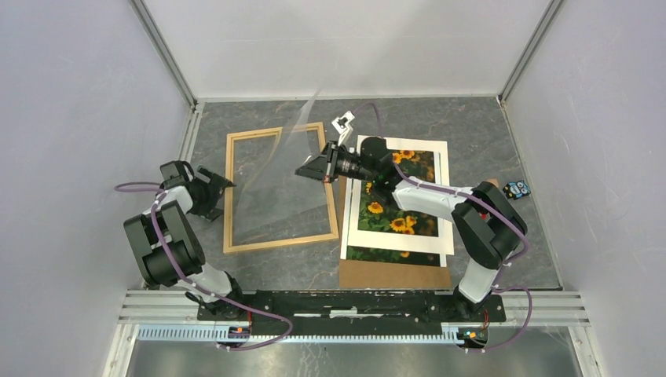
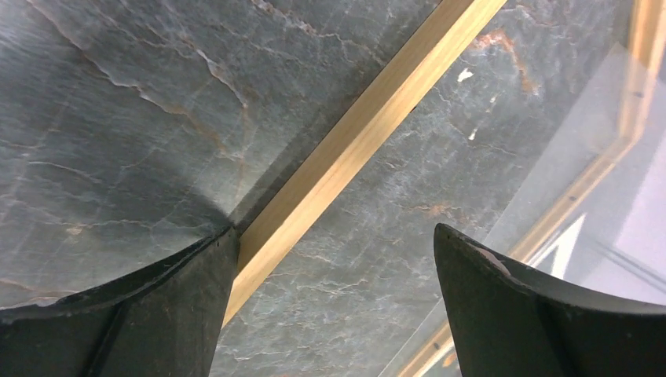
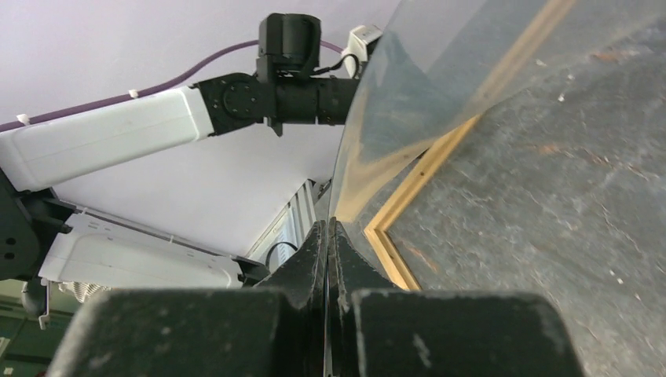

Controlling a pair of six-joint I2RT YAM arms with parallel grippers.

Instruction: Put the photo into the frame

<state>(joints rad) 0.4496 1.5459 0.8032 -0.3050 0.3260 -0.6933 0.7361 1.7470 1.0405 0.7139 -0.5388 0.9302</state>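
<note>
Slate table (image 1: 471, 126), frame (image 1: 228, 196) lengthwise near-to-far, left hand (image 2: 334, 232) spread (astride its rail), right hand (image 3: 326, 236) pinching clear pane (image 1: 279, 181).

Pose: left arm (image 1: 169, 243) folded, left fingers (image 2: 177, 302) spread wide; right arm (image 1: 428, 196) extended, right fingers (image 3: 310, 263) pinched on a clear pane (image 3: 416, 102).

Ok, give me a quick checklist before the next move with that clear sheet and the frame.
1. Right gripper shut on the sheet: ok.
2. Sheet clear of the frame: not ok; it leans tilted, its low edge over the frame.
3. Left gripper open at the frame's left rail: ok.
4. Photo free to take: not ok; the mat lies on it.
5. Left fingers clear of the rail: cannot tell.
</note>
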